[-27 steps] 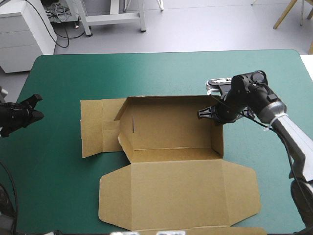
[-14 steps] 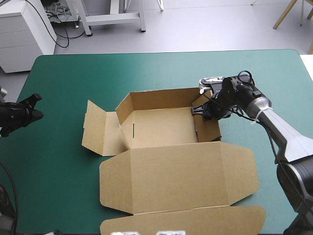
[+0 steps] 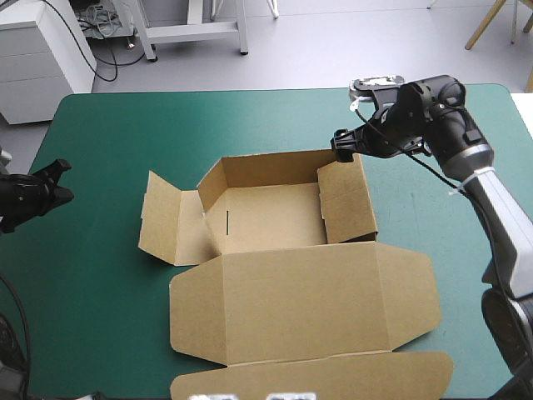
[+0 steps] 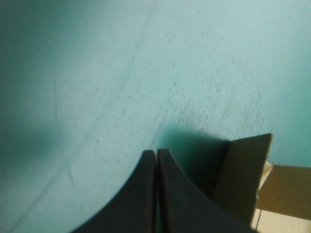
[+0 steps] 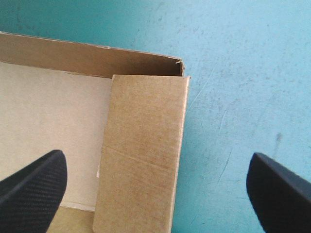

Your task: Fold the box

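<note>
The brown box [image 3: 275,218] sat in the middle of the teal-green desk [image 3: 92,317] as an open tray. Its back wall [image 3: 266,168] was raised and its right side wall [image 3: 348,204] stood up, leaning slightly inward. Its left flap [image 3: 162,225] tilted outward, and the lid [image 3: 300,304] lay flat toward the lower edge of the frame.

My right claw [image 3: 340,146] hung over the box's far right corner, right of centre in the upper part of the high view. Its black fingers [image 5: 34,187] were spread wide and gripped nothing, with the side wall's top edge showing between them. I could not tell whether a fingertip touched the board.

My left claw [image 4: 155,154] was at the left edge of the high view, well apart from the box. Its fingers were pressed together into one point, with nothing held, well above bare cover. One corner of the brown flap showed beside them.
</note>
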